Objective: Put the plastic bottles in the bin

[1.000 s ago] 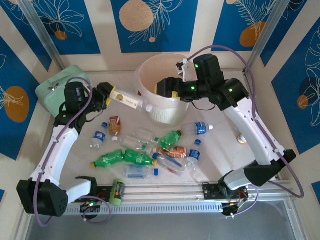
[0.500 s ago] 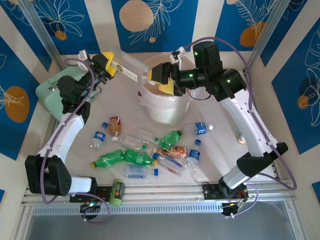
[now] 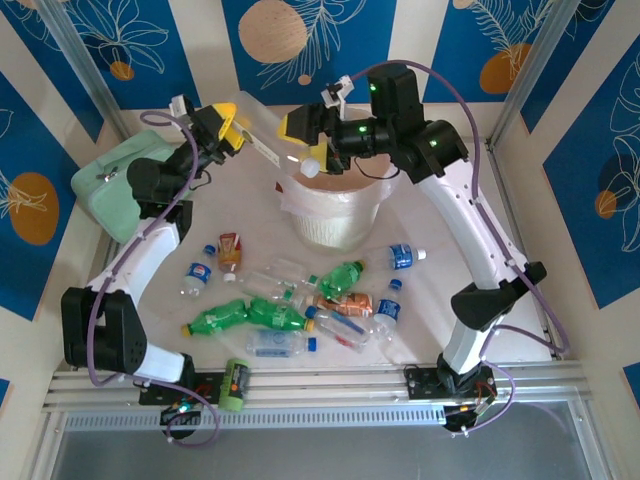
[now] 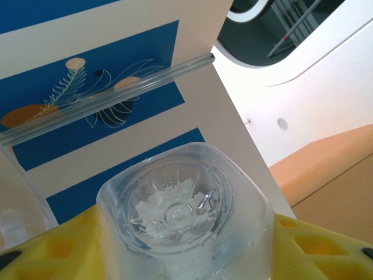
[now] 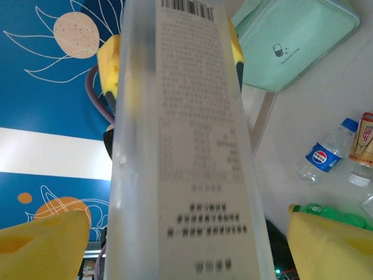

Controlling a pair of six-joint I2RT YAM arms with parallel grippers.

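Observation:
A clear square plastic bottle (image 3: pixel 262 147) with a white label hangs in the air, slanting down toward the bin (image 3: pixel 335 222). Its white cap (image 3: pixel 312 167) is just over the bin's left rim. My left gripper (image 3: pixel 225 128) is shut on its base end; the left wrist view shows the bottle's base (image 4: pixel 183 216) between the yellow fingers (image 4: pixel 46 254). My right gripper (image 3: pixel 305 140) straddles the same bottle (image 5: pixel 186 146) near its neck, open, with a gap at each yellow finger (image 5: pixel 329 248). Several more plastic bottles, clear and green (image 3: pixel 345 275), lie on the table in front of the bin.
A mint-green zip case (image 3: pixel 112 185) sits at the far left, under the left arm. A small green and orange cylinder (image 3: pixel 234 385) lies by the front rail. Blue patterned walls close in the back and sides.
My left arm has lifted the square bottle up and rightward to the bin's rim. My right gripper has risen higher over the bin and moved left to straddle the bottle.

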